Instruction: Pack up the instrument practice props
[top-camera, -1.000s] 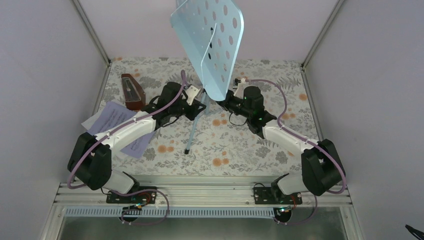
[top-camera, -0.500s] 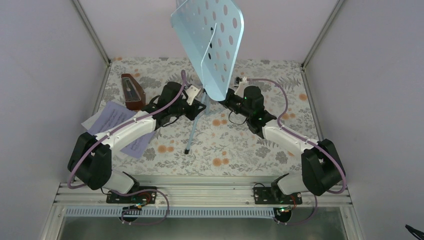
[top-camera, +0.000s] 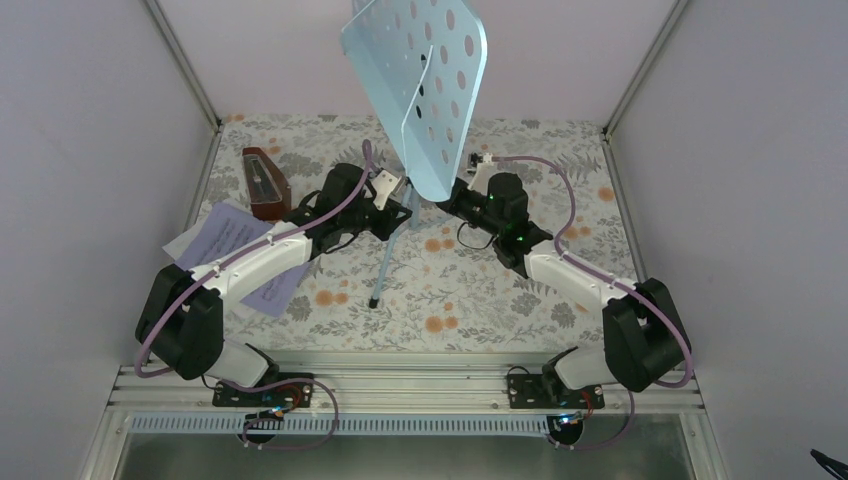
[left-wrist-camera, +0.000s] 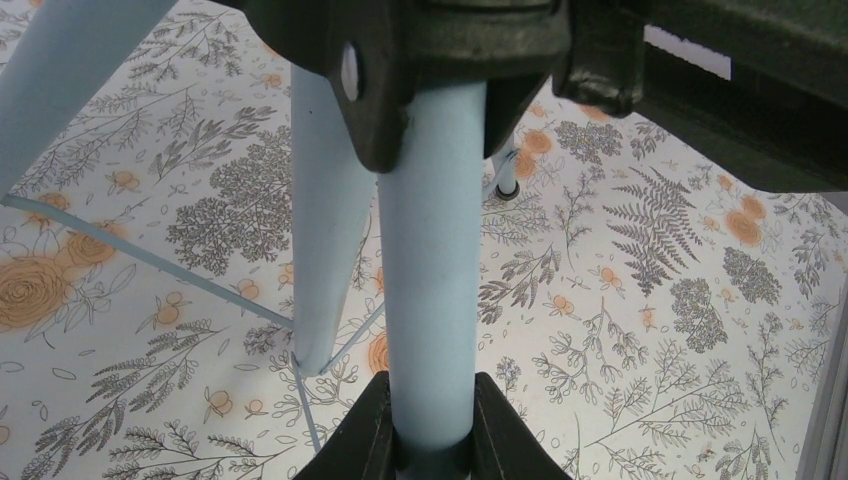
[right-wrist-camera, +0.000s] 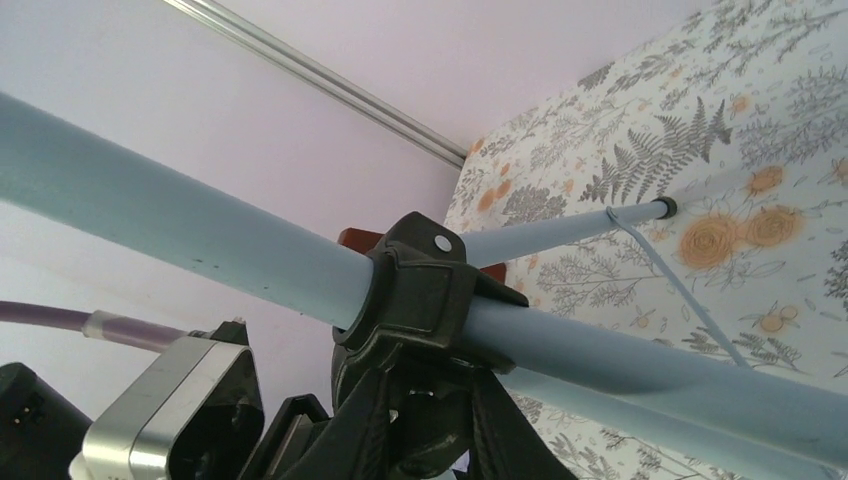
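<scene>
The pale-blue perforated music stand (top-camera: 420, 90) stands tilted at mid-table, one tripod leg (top-camera: 385, 265) reaching toward me. My left gripper (top-camera: 397, 212) is shut on its pole; in the left wrist view the fingers (left-wrist-camera: 365, 440) clamp the blue tube (left-wrist-camera: 432, 250) just below the black collar (left-wrist-camera: 450, 70). From the other side, my right gripper (top-camera: 450, 205) is shut on that collar's black knob (right-wrist-camera: 425, 290), with its fingertips (right-wrist-camera: 425, 400) squeezing it. The reddish-brown metronome (top-camera: 265, 183) stands at the back left. The lilac and white sheet-music pages (top-camera: 235, 250) lie under my left arm.
A floral cloth (top-camera: 480, 300) covers the table. Lilac enclosure walls (top-camera: 90, 150) close in the left, right and back. An aluminium rail (top-camera: 400, 385) with both arm bases runs along the near edge. Thin stand braces (left-wrist-camera: 150, 265) spread just above the cloth.
My right gripper's jaws have closed onto the stand's collar knob, and its wrist has shifted slightly. The left gripper and the stand have not moved.
</scene>
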